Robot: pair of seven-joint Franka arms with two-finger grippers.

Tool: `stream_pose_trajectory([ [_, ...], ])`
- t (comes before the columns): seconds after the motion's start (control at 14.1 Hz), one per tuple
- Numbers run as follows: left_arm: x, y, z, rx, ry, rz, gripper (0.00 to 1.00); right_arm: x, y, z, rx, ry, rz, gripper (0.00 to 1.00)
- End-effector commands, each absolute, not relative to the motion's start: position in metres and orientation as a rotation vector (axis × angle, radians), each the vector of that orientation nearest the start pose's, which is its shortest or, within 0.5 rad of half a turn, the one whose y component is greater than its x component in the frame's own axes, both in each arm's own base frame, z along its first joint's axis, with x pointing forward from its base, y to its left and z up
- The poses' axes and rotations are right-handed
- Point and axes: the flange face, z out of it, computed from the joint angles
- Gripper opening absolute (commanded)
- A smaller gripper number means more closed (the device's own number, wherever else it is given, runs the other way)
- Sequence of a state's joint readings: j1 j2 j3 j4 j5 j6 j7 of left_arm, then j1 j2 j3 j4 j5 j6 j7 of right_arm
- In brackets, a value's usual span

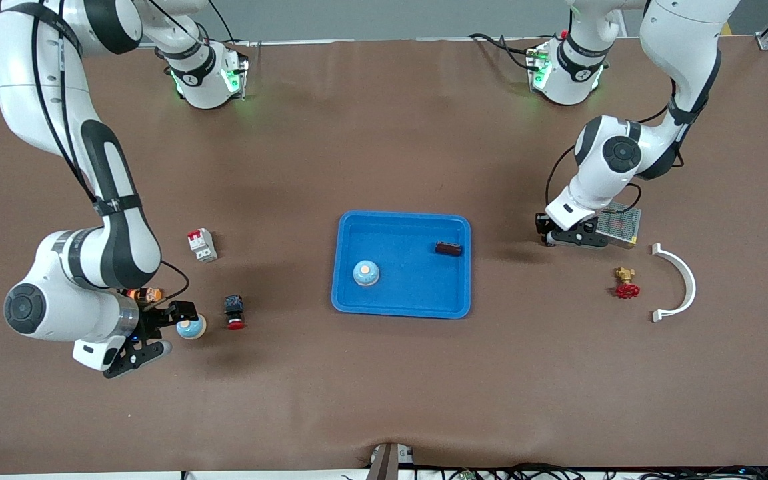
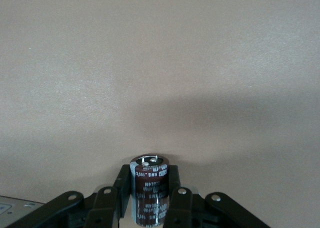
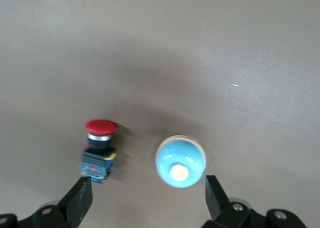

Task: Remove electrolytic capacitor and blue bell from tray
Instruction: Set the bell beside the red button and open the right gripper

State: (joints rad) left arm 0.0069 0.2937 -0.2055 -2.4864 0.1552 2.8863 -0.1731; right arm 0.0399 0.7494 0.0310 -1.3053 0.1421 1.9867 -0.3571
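Observation:
A blue tray lies mid-table. In it stand a blue bell and a dark capacitor on its side. A second blue bell sits on the table toward the right arm's end. My right gripper is open well above the table. That bell lies below its fingertips, nearer to one finger, untouched. My left gripper is shut on a brown capacitor, low over bare table between the tray and a metal box.
A red push button stands beside the second bell, with a white and red breaker farther from the camera. At the left arm's end are a metal mesh box, a brass valve with a red handle and a white curved bracket.

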Motion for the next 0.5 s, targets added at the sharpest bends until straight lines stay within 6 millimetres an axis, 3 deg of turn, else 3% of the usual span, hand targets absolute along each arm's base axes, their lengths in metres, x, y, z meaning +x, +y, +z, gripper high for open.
stream_pose_trajectory([
  [0.0,0.471,-0.106,0.188,-3.156,0.287,-0.197,0.0,0.729,0.096,0.313,-2.944,-0.392,0.07,1.0],
  [0.21,0.47,-0.106,0.185,-3.158,0.287,-0.188,0.0,0.721,0.136,0.327,-2.965,-0.233,0.094,1.0],
  [0.42,0.47,-0.106,0.18,-3.163,0.285,-0.195,0.0,0.707,0.191,0.333,-2.979,-0.068,0.127,1.0],
])
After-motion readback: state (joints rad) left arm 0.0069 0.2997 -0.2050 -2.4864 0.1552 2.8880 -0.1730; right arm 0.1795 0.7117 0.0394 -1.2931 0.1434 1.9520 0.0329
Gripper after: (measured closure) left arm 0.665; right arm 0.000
